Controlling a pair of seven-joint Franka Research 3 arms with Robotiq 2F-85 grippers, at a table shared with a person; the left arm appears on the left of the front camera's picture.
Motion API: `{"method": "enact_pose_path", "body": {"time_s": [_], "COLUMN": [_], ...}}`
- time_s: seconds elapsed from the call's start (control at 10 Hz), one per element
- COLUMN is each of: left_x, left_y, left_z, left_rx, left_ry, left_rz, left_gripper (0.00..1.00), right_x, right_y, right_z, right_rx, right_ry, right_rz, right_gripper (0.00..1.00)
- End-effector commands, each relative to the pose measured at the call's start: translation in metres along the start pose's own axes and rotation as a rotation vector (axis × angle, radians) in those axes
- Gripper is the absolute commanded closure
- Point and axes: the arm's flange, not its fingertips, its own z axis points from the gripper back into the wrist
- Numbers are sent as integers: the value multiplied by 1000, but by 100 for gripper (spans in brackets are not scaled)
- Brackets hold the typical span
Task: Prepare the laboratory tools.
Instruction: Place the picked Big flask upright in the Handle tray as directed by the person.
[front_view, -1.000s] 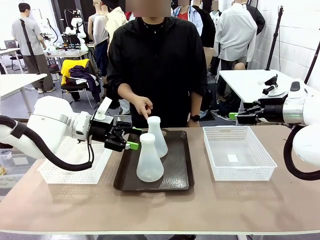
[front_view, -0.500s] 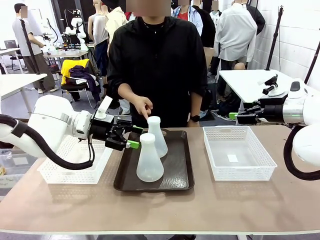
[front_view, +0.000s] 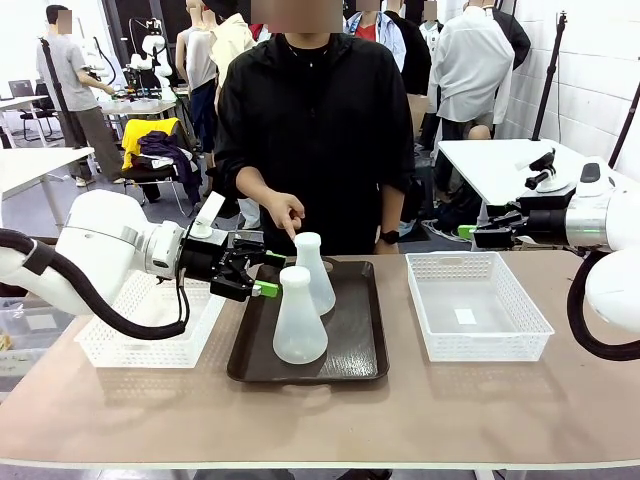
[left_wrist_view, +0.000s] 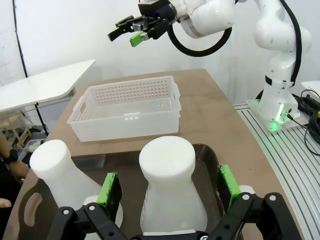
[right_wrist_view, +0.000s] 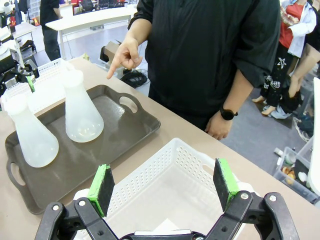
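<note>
Two frosted-white conical flasks stand upright on a dark brown tray (front_view: 355, 350). The near flask (front_view: 299, 320) is in front, and the far flask (front_view: 314, 272) stands behind it. My left gripper (front_view: 268, 275) is open, just left of the near flask's neck. In the left wrist view the near flask (left_wrist_view: 167, 185) rises between the green pads (left_wrist_view: 109, 190), with the far flask (left_wrist_view: 60, 175) to its left. My right gripper (right_wrist_view: 162, 187) is open above the right basket (right_wrist_view: 170, 185). It also shows at the far right of the table (front_view: 470, 233). A person's hand (front_view: 288, 213) points down at the far flask.
A white mesh basket (front_view: 150, 320) lies left of the tray, under my left arm. Another white mesh basket (front_view: 475, 305) lies to the right of the tray. The person stands at the table's far edge. Bare tabletop runs along the near side.
My left gripper has stayed where it was. The flasks, the person's pointing hand and my right arm have stayed where they were.
</note>
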Motion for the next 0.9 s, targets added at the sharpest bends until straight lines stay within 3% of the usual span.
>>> {"method": "enact_pose_path", "body": {"time_s": [0.0,0.8], "left_x": [-1,-1], "left_y": [2,2], "left_z": [-2,-2], "left_rx": [6,6], "left_ry": [5,5], "left_rz": [-22,-22], "left_gripper": [0,0], "right_x": [3,3], "right_y": [-1,-1], "right_z": [-1,-1], "right_rx": [8,8], "right_ry": [5,5], "right_rz": [-5,-5], "right_gripper": [0,0]}}
